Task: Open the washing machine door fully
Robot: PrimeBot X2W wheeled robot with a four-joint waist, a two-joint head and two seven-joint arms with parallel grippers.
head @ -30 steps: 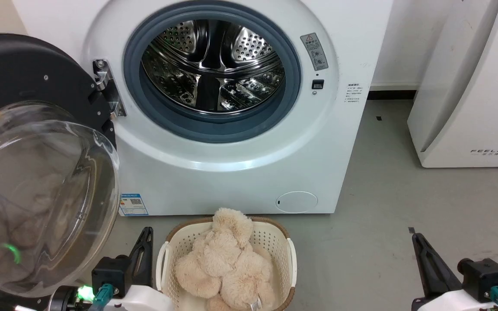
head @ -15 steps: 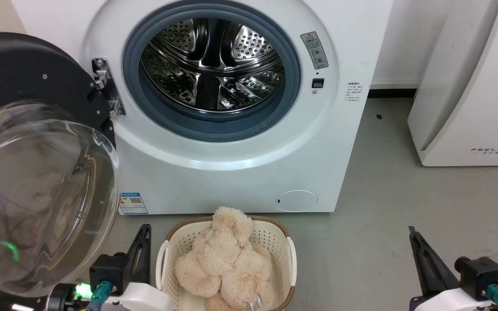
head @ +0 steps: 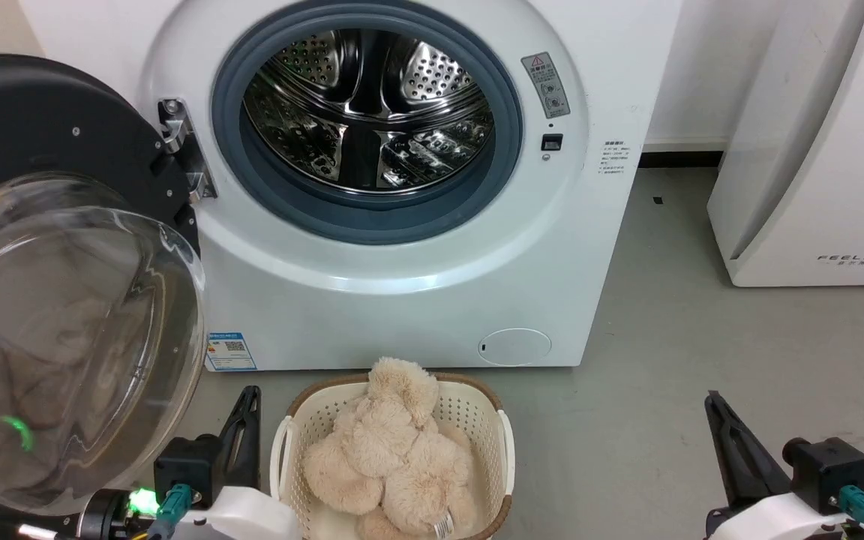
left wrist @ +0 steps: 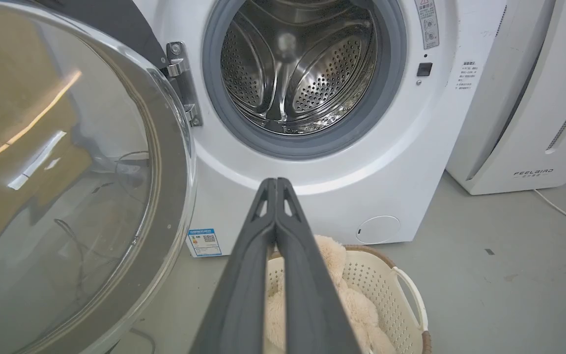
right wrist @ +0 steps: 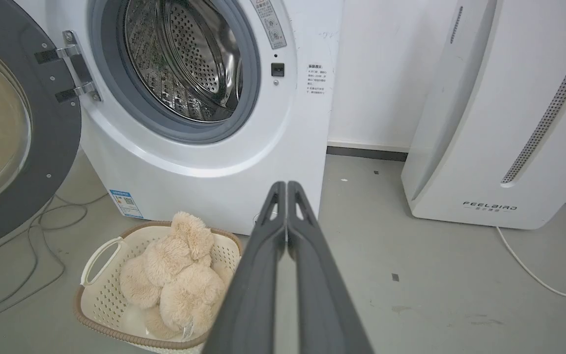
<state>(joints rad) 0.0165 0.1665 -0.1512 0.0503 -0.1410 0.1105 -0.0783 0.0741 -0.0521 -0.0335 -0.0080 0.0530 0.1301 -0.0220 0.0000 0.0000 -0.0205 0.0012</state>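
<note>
Judging by the bared drum mouth, the door [head: 49, 127] needs little more swing: it stands wide open, left of and above the left gripper [head: 250, 405], well off the machine [head: 402, 307]. Left and right gripper [head: 713, 405] each show fingers pressed together, holding nothing. Any last nudge should be gentle and avoid the glass bowl.

You have a grey floor [head: 664, 337] across the lower frame. On it stand the washing machine [head: 417, 315] at upper centre, a cream basket [head: 469, 416] at bottom centre, and a white appliance [head: 799, 187] at upper right.
</note>
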